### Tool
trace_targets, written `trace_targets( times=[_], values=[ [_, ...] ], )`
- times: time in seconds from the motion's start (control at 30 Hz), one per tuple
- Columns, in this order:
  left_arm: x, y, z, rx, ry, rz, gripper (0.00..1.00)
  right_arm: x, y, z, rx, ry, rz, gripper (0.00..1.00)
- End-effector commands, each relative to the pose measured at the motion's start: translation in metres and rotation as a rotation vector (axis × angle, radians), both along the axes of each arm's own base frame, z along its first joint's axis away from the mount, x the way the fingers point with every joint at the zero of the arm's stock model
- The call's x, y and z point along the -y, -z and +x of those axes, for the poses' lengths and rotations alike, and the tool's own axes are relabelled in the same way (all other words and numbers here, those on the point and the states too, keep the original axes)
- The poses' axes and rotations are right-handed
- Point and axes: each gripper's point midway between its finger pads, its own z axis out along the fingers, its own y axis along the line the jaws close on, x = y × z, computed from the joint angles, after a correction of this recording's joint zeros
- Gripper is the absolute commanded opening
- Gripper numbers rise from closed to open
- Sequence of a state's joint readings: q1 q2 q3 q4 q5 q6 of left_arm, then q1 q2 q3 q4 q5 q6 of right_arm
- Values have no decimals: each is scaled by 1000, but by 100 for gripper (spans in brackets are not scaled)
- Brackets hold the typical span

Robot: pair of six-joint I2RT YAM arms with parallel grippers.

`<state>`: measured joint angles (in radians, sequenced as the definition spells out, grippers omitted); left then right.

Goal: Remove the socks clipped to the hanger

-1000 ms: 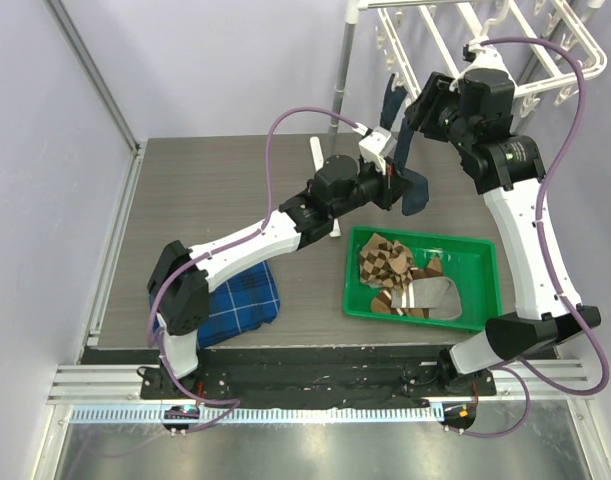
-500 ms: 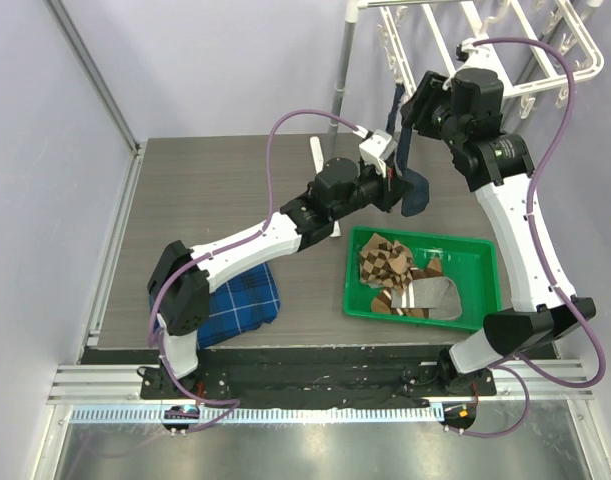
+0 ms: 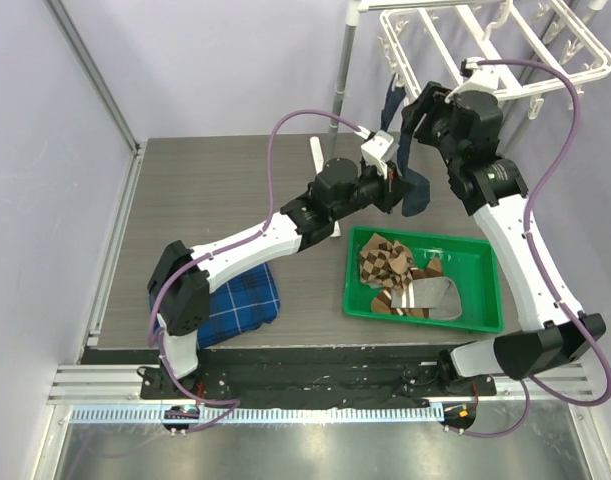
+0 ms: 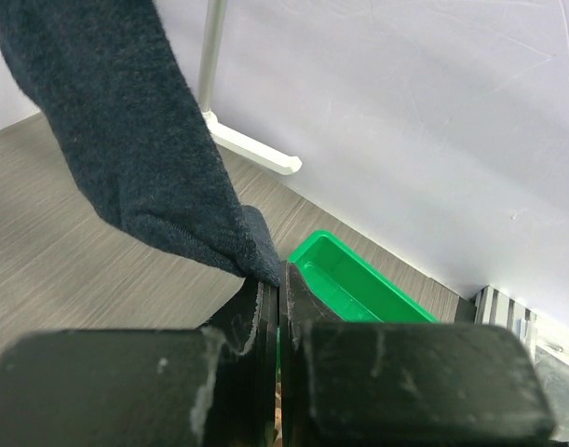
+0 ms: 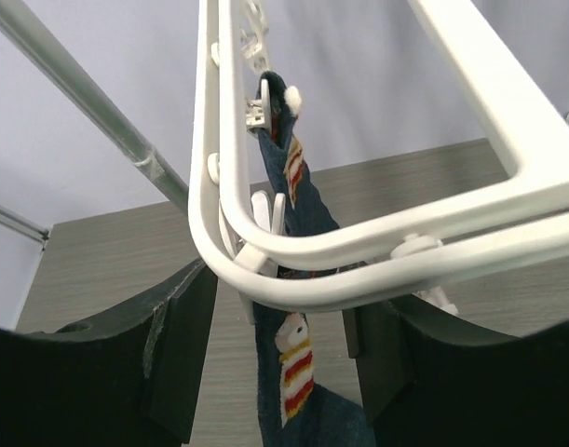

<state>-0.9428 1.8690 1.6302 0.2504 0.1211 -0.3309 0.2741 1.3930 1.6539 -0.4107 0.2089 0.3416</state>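
A dark navy sock [image 3: 412, 175] hangs from a clip [image 5: 264, 104] at the near corner of the white hanger [image 3: 530, 55]. My left gripper [image 3: 396, 186] is shut on the sock's lower edge [image 4: 251, 244], above the table. Raised to the hanger's corner, my right gripper [image 3: 417, 108] is open. Its fingers [image 5: 172, 358] stand on either side of the hanger's curved rim [image 5: 359, 244] and the sock's patterned band [image 5: 295, 371], touching neither. Several other socks, argyle [image 3: 383, 258], striped and grey [image 3: 432, 296], lie in the green tray [image 3: 485, 252].
The metal pole stand [image 3: 341, 75] rises at the back, its white foot [image 4: 253, 151] on the table. A folded blue plaid cloth [image 3: 242, 300] lies near the left arm's base. The tray's corner [image 4: 332, 250] sits just past my left fingers.
My right gripper has shifted left along the hanger's corner and opened a little wider. The hanger has swung slightly. The left gripper has held still on the sock.
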Motion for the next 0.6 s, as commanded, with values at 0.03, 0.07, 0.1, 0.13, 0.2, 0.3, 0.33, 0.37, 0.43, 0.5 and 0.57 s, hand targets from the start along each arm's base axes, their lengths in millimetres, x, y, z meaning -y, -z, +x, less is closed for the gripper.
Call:
trace_targets(
  times=[0.03,0.07,0.1,0.13,0.2,0.3,0.33,0.37,0.43,0.5,0.57],
  values=[
    [4,-33,-5,79,25,-55,0,3,-62,-25,217,-12,56,63],
    [5,-31,-5,79,26,-51,0,4,-64,-26,220,-12,54,63],
    [4,-31,-3,81,25,-49,0,3,-64,-27,220,-13,56,63],
    [5,-30,-5,82,31,-48,0,4,-66,-26,221,-12,54,63],
    [6,-29,-5,85,34,-43,0,2,-63,-26,203,-16,57,61],
    [6,-26,-3,92,32,-34,0,2,-63,-28,173,-16,74,56],
    [6,-25,-3,93,33,-29,0,4,-67,-29,176,-8,79,56],
    [6,-25,-3,97,33,-28,0,4,-66,-29,167,-2,78,56],
    [6,-26,-4,98,38,-28,0,6,-64,-29,147,8,74,56],
    [6,-26,-3,104,36,-25,0,6,-59,-29,114,10,72,56],
    [5,-26,-3,108,34,-19,0,6,-61,-35,86,5,80,55]
  ],
)
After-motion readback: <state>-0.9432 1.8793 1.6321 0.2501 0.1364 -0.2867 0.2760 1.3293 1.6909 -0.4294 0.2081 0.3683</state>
